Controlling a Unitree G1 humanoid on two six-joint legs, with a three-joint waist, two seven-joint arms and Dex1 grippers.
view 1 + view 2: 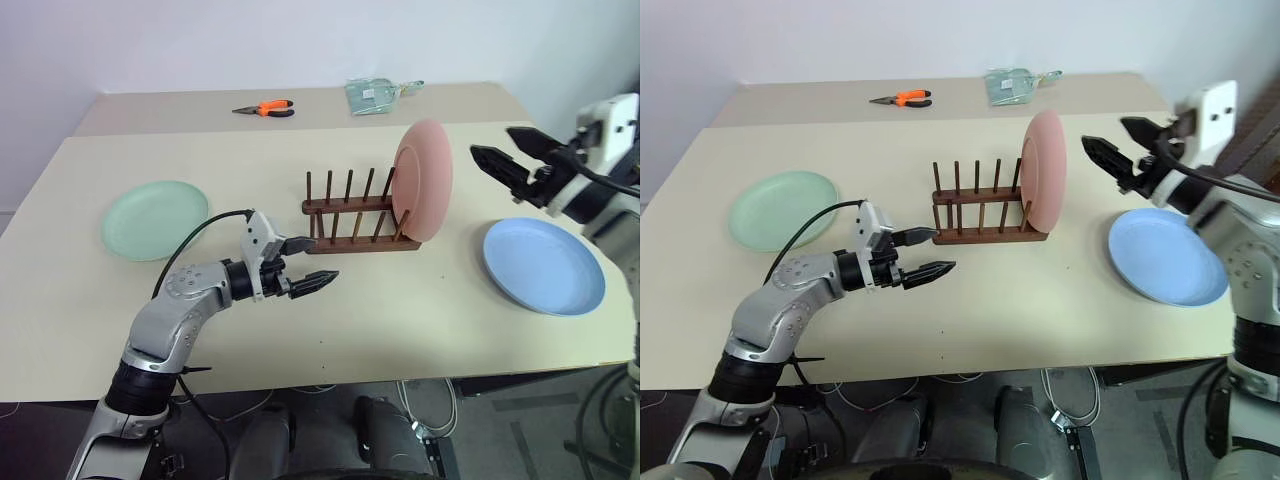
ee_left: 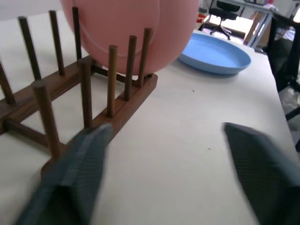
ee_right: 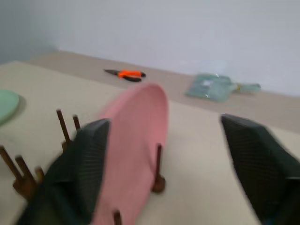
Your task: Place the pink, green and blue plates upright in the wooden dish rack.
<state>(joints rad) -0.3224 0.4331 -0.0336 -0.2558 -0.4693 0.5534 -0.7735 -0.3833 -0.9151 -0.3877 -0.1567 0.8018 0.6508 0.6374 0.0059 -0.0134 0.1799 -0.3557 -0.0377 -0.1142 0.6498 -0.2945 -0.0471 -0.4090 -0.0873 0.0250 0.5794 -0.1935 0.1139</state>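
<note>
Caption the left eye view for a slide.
Pink plate upright in the wooden rack; green plate and blue plate flat on the table.

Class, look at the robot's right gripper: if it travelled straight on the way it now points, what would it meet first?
Most likely the pink plate standing in the wooden dish rack. The open right gripper points at it from its right, though depth is hard to judge.

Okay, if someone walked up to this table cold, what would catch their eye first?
Probably the pink plate, standing upright at the right end of the wooden dish rack mid-table. Next, the green plate lying flat at far left and the blue plate flat at right.
</note>
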